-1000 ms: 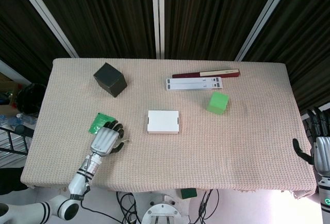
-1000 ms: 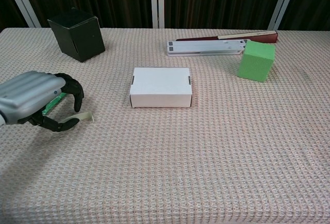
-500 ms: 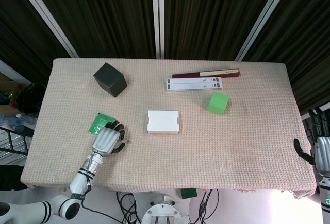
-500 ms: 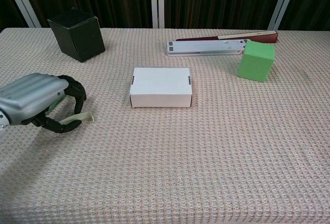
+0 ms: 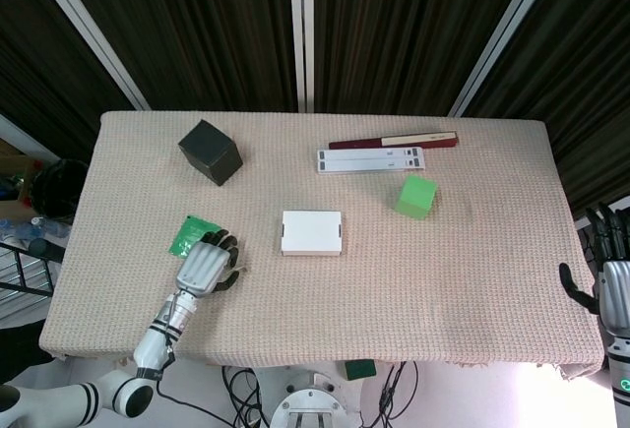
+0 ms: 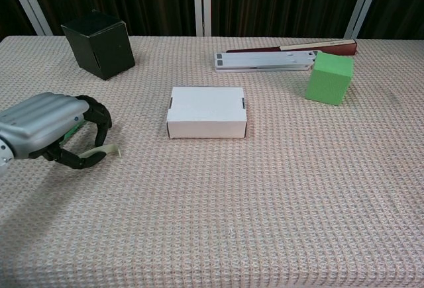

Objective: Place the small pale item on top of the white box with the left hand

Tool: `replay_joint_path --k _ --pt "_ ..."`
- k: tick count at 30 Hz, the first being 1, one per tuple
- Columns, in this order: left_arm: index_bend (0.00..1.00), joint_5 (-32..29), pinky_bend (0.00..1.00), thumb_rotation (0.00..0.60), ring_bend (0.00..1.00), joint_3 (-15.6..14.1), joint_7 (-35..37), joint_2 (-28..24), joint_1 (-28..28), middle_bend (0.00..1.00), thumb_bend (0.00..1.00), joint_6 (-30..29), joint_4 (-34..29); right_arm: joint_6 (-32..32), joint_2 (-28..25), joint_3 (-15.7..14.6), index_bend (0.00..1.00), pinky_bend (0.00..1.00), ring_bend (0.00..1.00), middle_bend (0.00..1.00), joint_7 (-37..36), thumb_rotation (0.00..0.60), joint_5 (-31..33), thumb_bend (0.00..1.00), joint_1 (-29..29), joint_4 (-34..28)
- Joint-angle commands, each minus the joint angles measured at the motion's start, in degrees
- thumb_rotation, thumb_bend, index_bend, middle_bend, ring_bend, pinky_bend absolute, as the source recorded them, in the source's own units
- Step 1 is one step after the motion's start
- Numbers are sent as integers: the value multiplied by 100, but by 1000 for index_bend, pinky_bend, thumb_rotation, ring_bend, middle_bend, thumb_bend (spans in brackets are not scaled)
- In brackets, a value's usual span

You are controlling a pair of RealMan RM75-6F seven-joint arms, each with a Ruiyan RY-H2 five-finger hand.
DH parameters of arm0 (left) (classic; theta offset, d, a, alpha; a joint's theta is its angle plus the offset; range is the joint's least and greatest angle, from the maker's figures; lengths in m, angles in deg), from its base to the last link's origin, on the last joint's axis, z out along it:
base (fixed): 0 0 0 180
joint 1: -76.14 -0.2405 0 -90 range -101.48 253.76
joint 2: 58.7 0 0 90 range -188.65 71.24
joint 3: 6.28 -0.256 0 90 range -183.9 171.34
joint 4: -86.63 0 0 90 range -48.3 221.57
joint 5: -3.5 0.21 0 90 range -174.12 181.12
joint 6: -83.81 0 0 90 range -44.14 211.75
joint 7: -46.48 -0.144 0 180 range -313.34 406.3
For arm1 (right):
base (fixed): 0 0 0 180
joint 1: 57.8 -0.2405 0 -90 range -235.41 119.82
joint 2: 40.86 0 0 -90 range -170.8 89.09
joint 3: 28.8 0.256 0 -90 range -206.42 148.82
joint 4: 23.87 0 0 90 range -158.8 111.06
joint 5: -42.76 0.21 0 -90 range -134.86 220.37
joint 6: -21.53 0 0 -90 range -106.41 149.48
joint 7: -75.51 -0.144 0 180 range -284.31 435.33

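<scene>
The white box (image 5: pixel 311 232) (image 6: pixel 207 111) lies flat near the table's middle. At the near left, my left hand (image 5: pixel 204 269) (image 6: pixel 50 126) rests low on the cloth. Its fingers are curled around the small pale item (image 6: pixel 105 149) (image 5: pixel 236 271), a thin cream strip whose tip sticks out towards the box. The thumb lies under the strip and the fingers over it, so it looks pinched. Hand and item are well to the left of the box. My right hand (image 5: pixel 612 285) hangs beyond the table's right edge, holding nothing, with its fingers apart.
A green packet (image 5: pixel 191 234) (image 6: pixel 67 133) lies partly under my left hand. A black cube (image 5: pixel 210 151) (image 6: pixel 99 43) stands at the far left. A green cube (image 5: pixel 416 196) (image 6: pixel 329 77), a long white bar (image 5: pixel 371 159) and a dark red book (image 5: pixel 394 140) sit at the back right.
My left hand has stayed in place and its fingers have curled closer around the pale strip. The right hand has barely moved.
</scene>
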Motion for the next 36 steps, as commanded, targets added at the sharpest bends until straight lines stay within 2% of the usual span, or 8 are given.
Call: replay_joint_path --k 1,10,23,30,36 --pt "583 -3 273 493 184 5 2 8 4 312 341 -1 1 -3 3 5 0 0 0 0 -6 600 14 343 0 9" --pt "605 -52 273 499 184 17 -19 7 8 318 405 8 -16 -83 12 2 0 0 0 0 0 600 70 343 -23 22" --pt "624 3 273 521 184 16 -56 -105 23 320 431 -51 -275 -72 7 13 0 0 0 0 -25 600 96 343 -16 26" --pt "623 153 274 518 184 236 -19 -485 177 320 431 -136 -846 -44 3 32 0 0 0 0 -55 600 105 343 -10 35" --pt "623 -165 274 516 183 603 155 -956 523 320 431 370 -1673 -14 1 48 0 0 0 0 -43 600 103 342 -7 18"
